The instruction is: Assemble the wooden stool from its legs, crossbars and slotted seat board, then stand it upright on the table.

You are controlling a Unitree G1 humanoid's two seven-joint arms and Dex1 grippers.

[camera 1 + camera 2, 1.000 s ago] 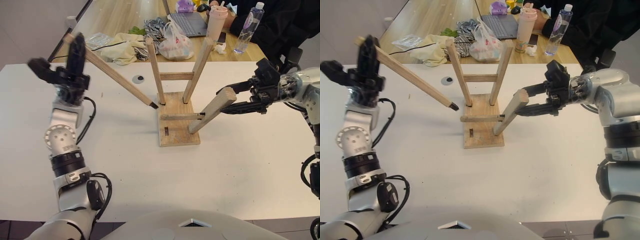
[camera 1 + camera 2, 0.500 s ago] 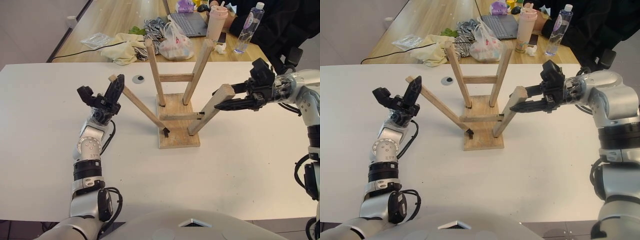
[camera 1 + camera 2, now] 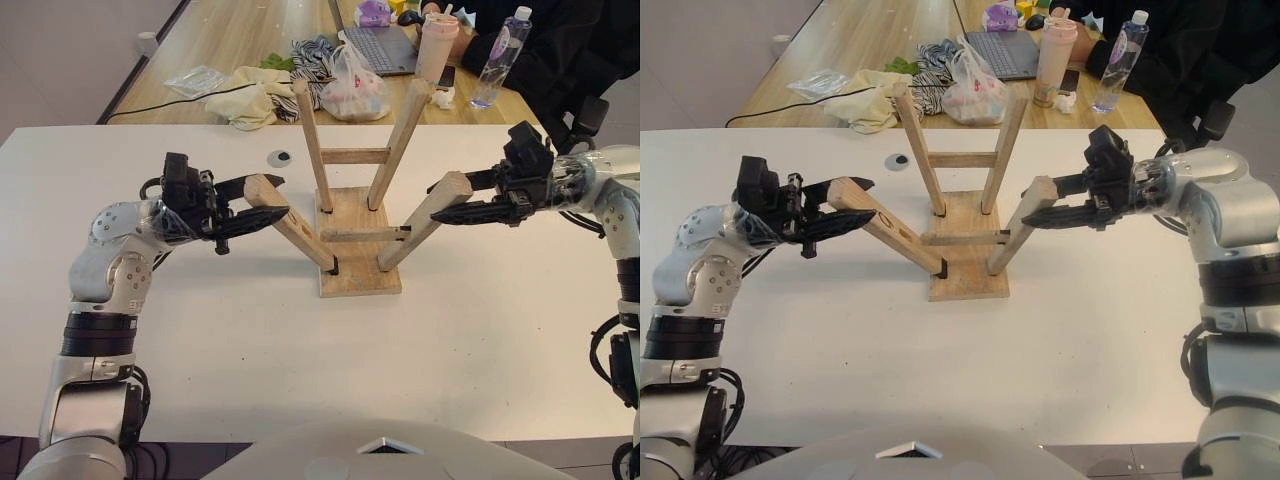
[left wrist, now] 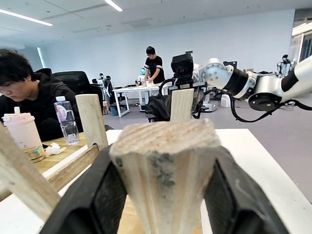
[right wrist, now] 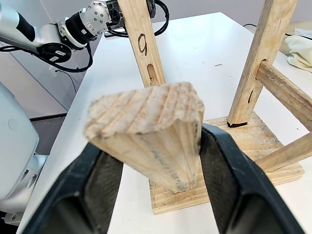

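Note:
The slotted seat board (image 3: 360, 283) lies flat on the white table. Two legs stand in its far side, joined by a crossbar (image 3: 352, 154). My left gripper (image 3: 262, 200) is shut on the top of a third leg (image 3: 300, 232), which slants down to the board's near left corner. My right gripper (image 3: 445, 203) is shut on the top of the fourth leg (image 3: 420, 225), slanting to the near right corner. A second crossbar (image 3: 360, 234) runs from that leg towards the left one. Black fingers (image 4: 92, 200) flank the leg end (image 4: 165, 161); likewise fingers (image 5: 97, 185) clamp the other end (image 5: 151, 126).
A small black-and-white disc (image 3: 277, 157) lies on the table behind the left leg. A wooden desk beyond carries clothes (image 3: 245, 100), a plastic bag (image 3: 352, 92), a laptop (image 3: 378, 45), a cup (image 3: 436, 40) and a bottle (image 3: 497, 55). The near table surface is bare.
My left arm has come down from high on the left and swung its leg lower, with the leg's foot now at the seat board's near left corner. The right arm has barely moved.

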